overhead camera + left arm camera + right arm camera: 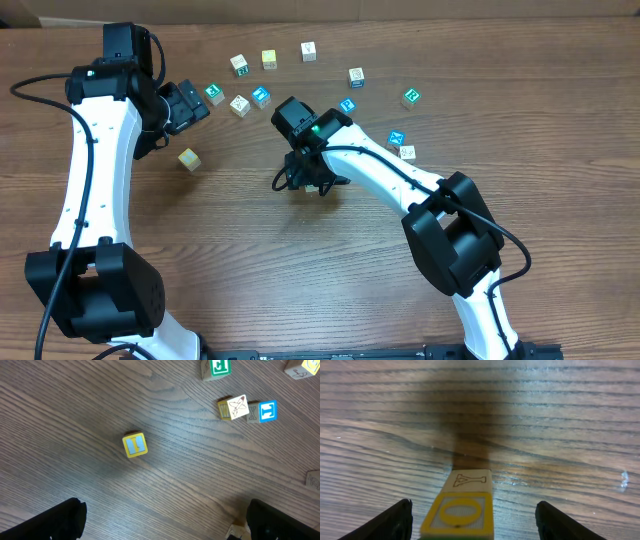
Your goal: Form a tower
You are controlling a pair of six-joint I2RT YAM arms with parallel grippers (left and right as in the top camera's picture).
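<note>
In the right wrist view the tower [465,510] stands between my right gripper's fingers. Its pale lower cube carries a "Y" on the side and the upper one a yellow-framed "O", and a green edge shows just above. My right gripper [475,525] is open, and bare wood shows on both sides between the fingers [395,521] and the cube. In the overhead view this gripper [305,178] covers the tower. My left gripper [190,105] is open and empty at the table's left. A loose yellow cube [135,445] lies ahead of the left gripper [165,527].
Loose cubes are scattered along the back: a yellow one [189,159], a green one [214,93], a pale one [240,104], a blue one [261,97] and several more out to the right [397,138]. The right arm [400,180] crosses the table's middle.
</note>
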